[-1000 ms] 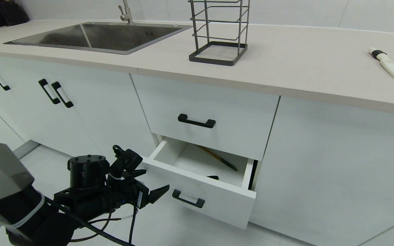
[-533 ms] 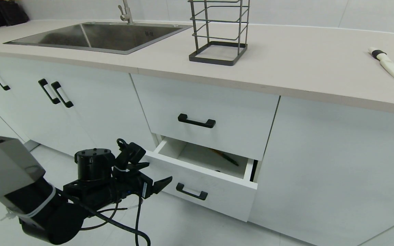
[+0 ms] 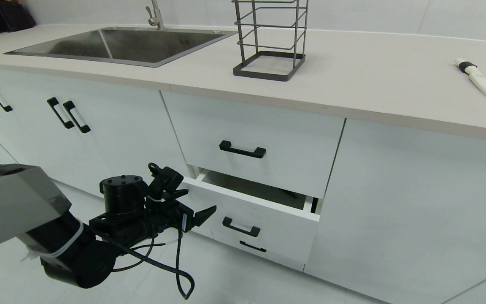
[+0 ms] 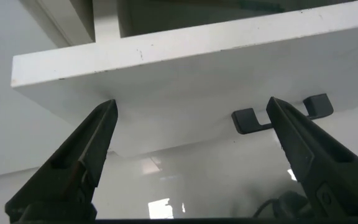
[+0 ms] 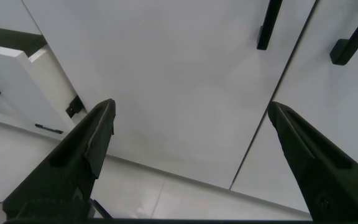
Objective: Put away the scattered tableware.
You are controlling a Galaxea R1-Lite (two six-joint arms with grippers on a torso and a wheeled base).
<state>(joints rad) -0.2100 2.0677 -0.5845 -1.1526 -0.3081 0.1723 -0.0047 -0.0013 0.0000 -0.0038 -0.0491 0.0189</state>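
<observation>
The lower drawer stands only a little way out, and its inside is too dark to make out. My left gripper is low by the floor, open, with its tips close to the drawer front just left of the black handle. In the left wrist view the open left gripper faces the white drawer front, with the handle off to one side. A white utensil with a black band lies on the countertop at the far right. My right gripper is open and empty, facing a white cabinet door.
A dark wire rack stands on the countertop behind the drawers, and a steel sink lies to its left. The upper drawer is shut. Cabinet doors with black handles line the left. White floor spreads below.
The lower drawer has slid inward from well open to nearly shut, hiding the utensils inside. My left gripper has moved forward and up with the drawer front.
</observation>
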